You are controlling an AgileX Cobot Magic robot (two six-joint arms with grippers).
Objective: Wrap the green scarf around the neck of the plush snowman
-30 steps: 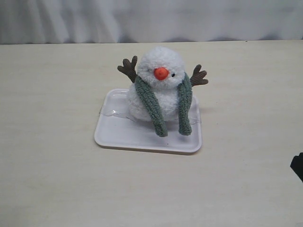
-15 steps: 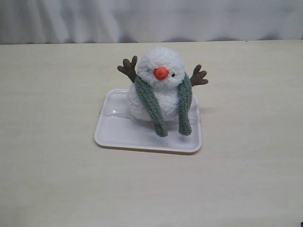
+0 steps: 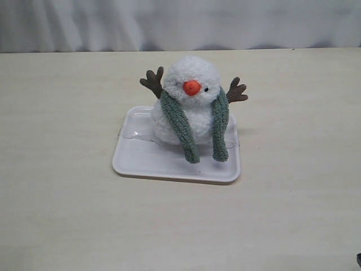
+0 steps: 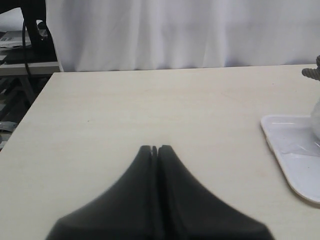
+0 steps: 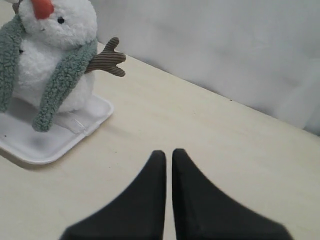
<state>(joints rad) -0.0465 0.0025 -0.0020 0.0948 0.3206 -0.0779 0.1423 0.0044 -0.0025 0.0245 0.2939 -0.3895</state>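
Closest to me, the left gripper (image 4: 155, 149) is clenched, its jaws pressed flat together with nothing between them. Only bare table (image 4: 150, 100) lies straight ahead of it. A corner of the white tray (image 4: 292, 160) sits farther ahead and off to one side, well apart from the tips.

The right gripper (image 5: 169, 154) is likewise closed on nothing, with a hairline slit between its jaws, and it hovers over the table clear of the tray. Beyond it and off to the side, the plush snowman (image 5: 62, 25) sits upright on the tray, which I take to be there to mark its spot.

The green scarf (image 5: 60, 85) runs behind the snowman's neck (image 3: 193, 105). Both ends hang down the front, uncrossed, with their tips resting on the tray. I judge the drape made, with both arms parked away so nothing tugs the fabric. Whether a fuller wrap is wanted, I cannot say.

Farthest back hangs the white curtain (image 5: 225, 45).
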